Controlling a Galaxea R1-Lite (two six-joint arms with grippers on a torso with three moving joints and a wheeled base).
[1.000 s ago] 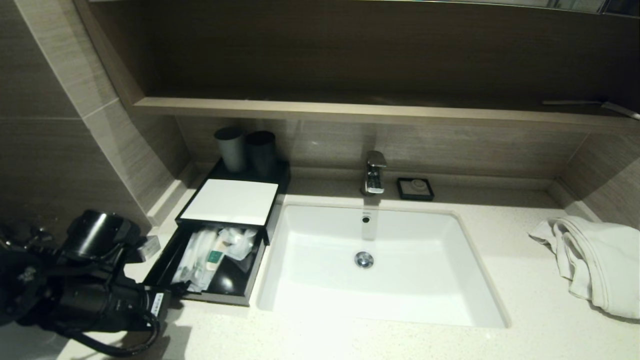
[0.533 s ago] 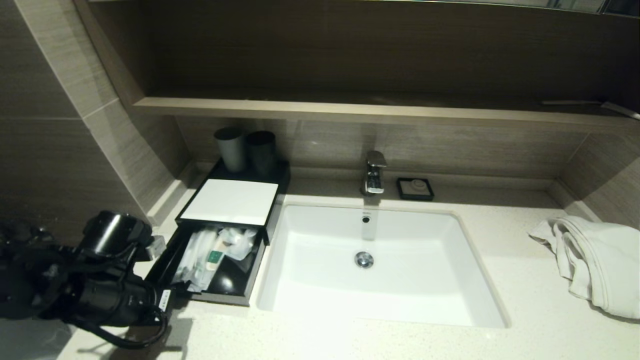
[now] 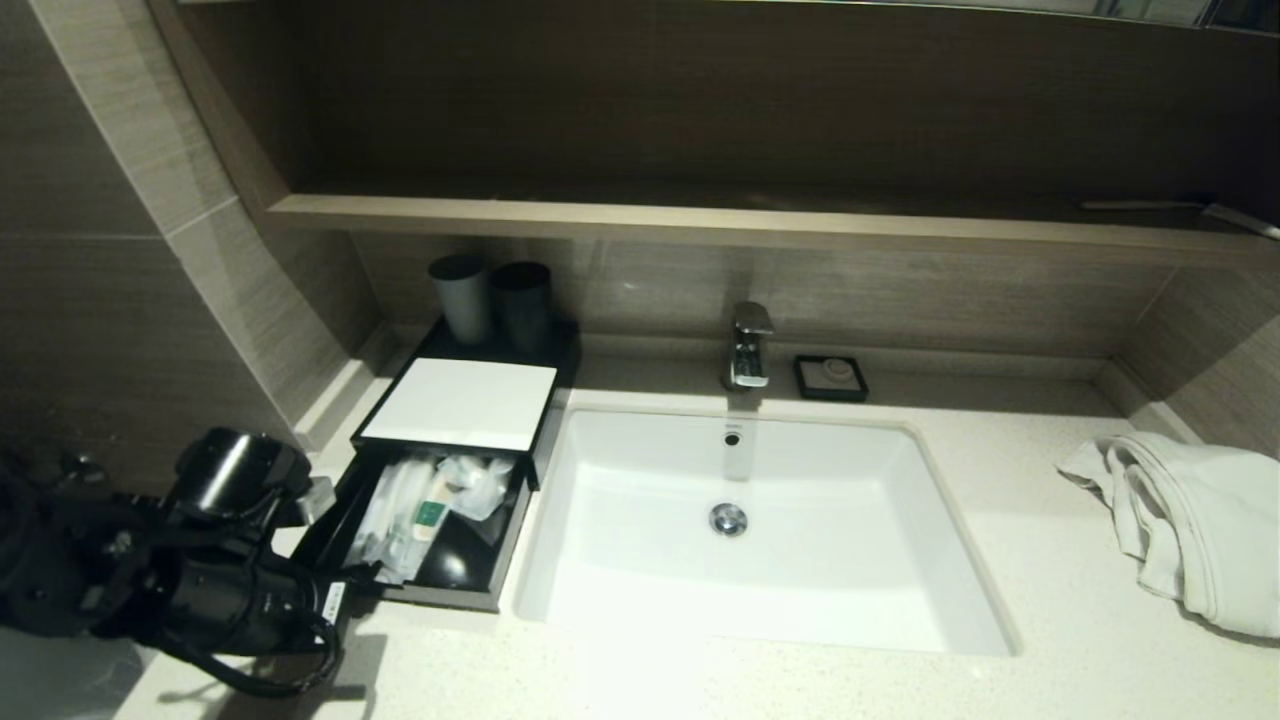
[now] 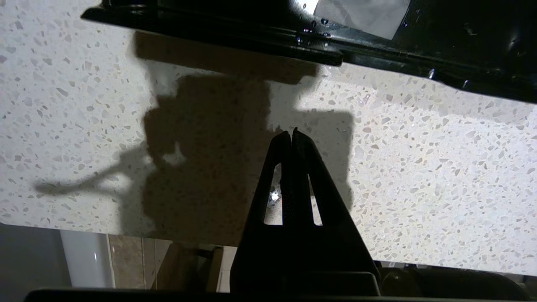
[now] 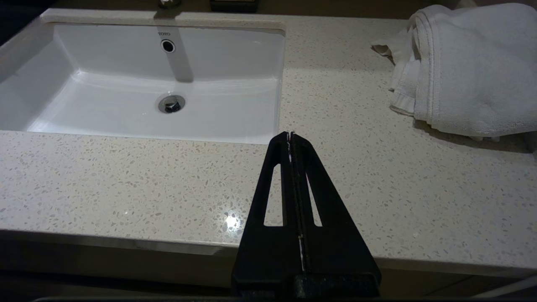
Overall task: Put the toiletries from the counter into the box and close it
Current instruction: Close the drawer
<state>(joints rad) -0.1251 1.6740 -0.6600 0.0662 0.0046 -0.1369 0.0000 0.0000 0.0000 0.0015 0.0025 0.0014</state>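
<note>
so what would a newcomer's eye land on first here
The bright white sink in the middle of the counter. Left of it, the black box has its drawer pulled open with sachets inside, and the left gripper, shut, is just before the drawer front.

Dim room, bright sink (image 3: pixel 760 530), hard shadow on counter (image 4: pixel 419 167), glare spot.

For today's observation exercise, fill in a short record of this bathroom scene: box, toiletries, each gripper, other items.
box: drawer pulled out, not closed
toiletries: sachets lying inside the open drawer
left gripper: shut, empty, above the counter near the drawer's front
right gripper: shut, empty, parked at the counter's front edge
other items: sink, towel, two cups
</note>
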